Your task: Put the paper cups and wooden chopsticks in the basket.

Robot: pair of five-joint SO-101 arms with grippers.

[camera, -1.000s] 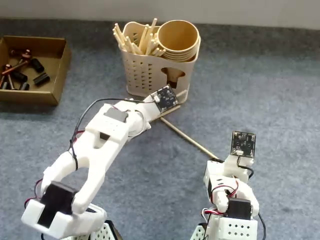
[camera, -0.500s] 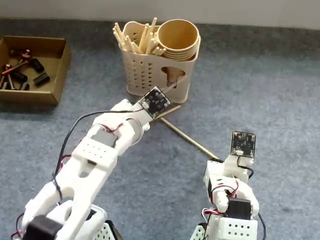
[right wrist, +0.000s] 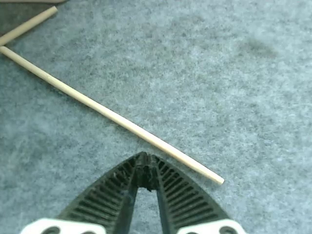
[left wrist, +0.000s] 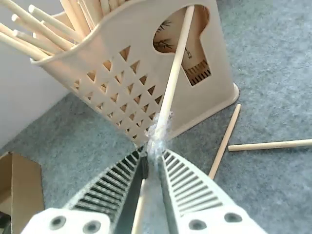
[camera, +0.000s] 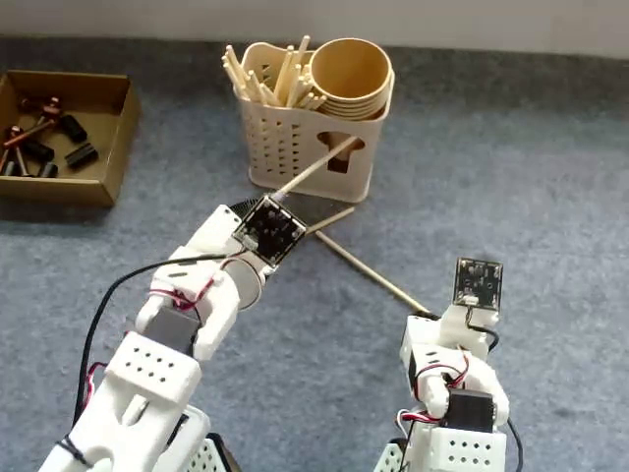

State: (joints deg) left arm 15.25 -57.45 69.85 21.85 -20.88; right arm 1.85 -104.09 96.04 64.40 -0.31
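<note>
An open cardboard box point(camera: 61, 187) of small dark and copper-coloured parts point(camera: 39, 146) sits on grey carpet point(camera: 531, 177).

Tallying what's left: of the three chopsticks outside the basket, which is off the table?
The chopstick shut in the left pincer, tip raised toward the basket front; the other two lie on the table.

Seen from above, the left arm's camera board point(camera: 270, 231) hides the lower end of the held chopstick point(camera: 316, 167). The cardboard box point(camera: 59, 190) is cut by the frame's edge, its dark contents point(camera: 44, 143) too small to identify. A loose chopstick point(left wrist: 270, 144) runs out of the left wrist view.
</note>
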